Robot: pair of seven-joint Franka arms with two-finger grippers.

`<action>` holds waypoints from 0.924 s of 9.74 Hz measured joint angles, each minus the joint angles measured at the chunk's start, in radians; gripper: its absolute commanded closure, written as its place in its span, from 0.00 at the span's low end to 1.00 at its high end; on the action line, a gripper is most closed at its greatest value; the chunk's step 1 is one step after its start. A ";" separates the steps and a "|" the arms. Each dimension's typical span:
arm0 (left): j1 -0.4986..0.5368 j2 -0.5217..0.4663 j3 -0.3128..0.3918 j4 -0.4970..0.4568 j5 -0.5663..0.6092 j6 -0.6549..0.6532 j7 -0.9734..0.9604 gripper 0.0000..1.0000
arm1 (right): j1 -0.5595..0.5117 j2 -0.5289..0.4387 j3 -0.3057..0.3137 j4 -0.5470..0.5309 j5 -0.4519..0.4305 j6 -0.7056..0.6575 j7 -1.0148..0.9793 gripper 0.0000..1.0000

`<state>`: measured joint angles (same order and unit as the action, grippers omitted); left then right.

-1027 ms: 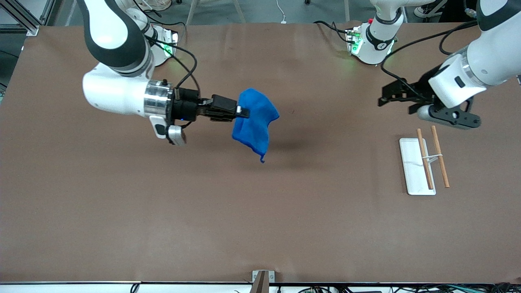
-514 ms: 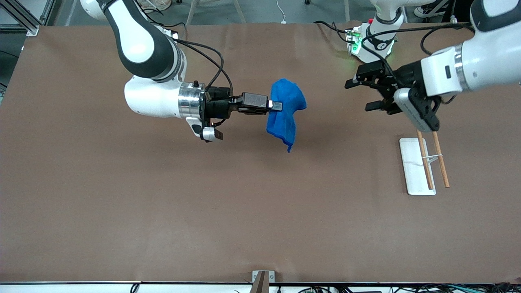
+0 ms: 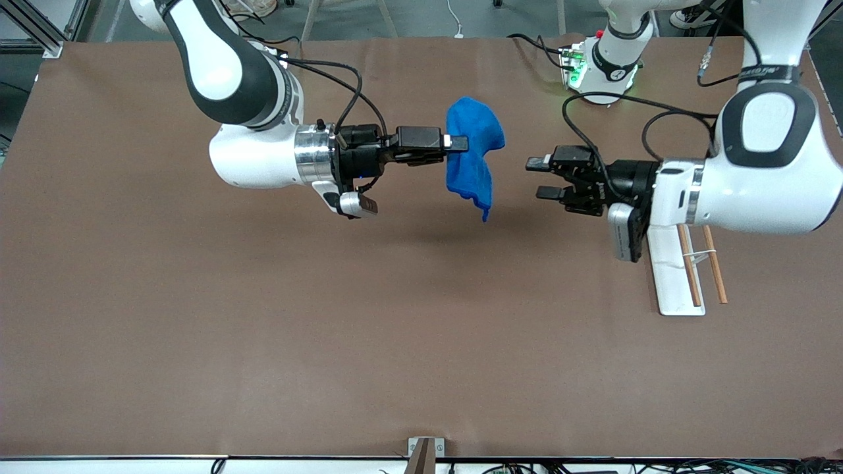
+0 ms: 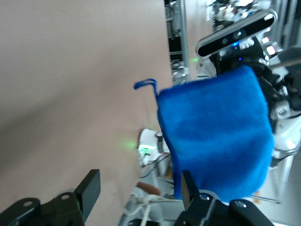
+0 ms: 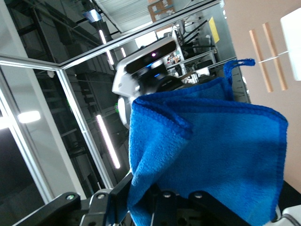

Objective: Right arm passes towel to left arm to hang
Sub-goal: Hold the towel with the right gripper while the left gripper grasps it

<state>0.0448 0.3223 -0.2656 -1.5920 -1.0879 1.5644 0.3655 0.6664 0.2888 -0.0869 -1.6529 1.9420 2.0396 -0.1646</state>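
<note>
The right arm's hand pinched the towel by one edge above the counter, letting it hang free so the left arm's hand, fingers spread and level with it, could take the drooping cloth.

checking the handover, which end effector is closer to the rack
Left. The left end effector hangs open on the rack's side of the towel; the right end effector holds the towel over mid-table.
</note>
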 measured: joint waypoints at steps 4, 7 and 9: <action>0.008 0.035 0.000 0.016 -0.138 -0.005 -0.005 0.30 | 0.016 0.006 0.000 0.007 0.021 0.000 0.000 1.00; 0.033 0.060 0.000 0.025 -0.203 -0.008 0.041 0.32 | 0.017 0.015 0.000 0.007 0.021 0.000 0.000 1.00; 0.027 0.120 -0.006 0.025 -0.260 -0.018 0.116 0.36 | 0.019 0.022 0.000 0.010 0.021 0.000 -0.001 1.00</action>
<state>0.0716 0.4423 -0.2713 -1.5672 -1.3483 1.5469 0.4810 0.6854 0.3110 -0.0869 -1.6427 1.9628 2.0397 -0.1658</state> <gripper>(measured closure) 0.335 0.868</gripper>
